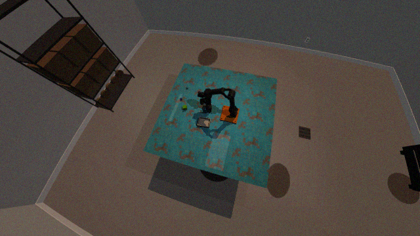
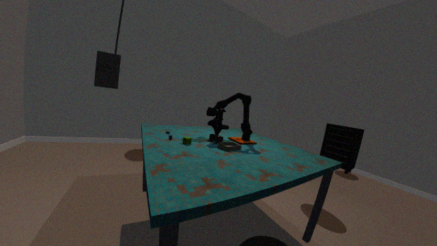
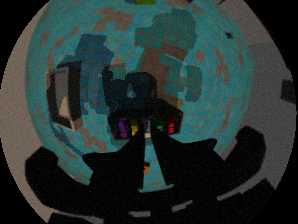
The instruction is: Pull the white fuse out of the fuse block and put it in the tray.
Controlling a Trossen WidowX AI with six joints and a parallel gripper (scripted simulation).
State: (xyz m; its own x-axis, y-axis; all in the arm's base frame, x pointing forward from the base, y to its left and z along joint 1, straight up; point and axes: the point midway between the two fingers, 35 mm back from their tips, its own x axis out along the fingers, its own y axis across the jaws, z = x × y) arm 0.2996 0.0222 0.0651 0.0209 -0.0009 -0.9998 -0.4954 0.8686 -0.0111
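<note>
The black fuse block [image 3: 167, 106] [image 2: 212, 139] stands on the table with a row of fuses: purple [image 3: 122, 128], yellow [image 3: 134, 130], white [image 3: 147, 126], green [image 3: 159, 127] and red [image 3: 171, 127]. The white fuse is in the middle of the row. My gripper [image 3: 146, 127] [image 2: 216, 135] points down at the block and is shut on the white fuse, which sits in the block. The fingertips hide part of the fuse. The tray [image 3: 78, 123] [image 1: 203, 126] [image 2: 229, 149] is beside the block, at the left in the wrist view.
The arm's base stands on an orange plate [image 1: 224, 117] [image 2: 251, 142]. A green block [image 1: 184, 107] [image 2: 187, 141] and two small dark objects, one blue [image 1: 180, 99], lie farther off on the teal table [image 1: 256, 164] [image 2: 239, 184].
</note>
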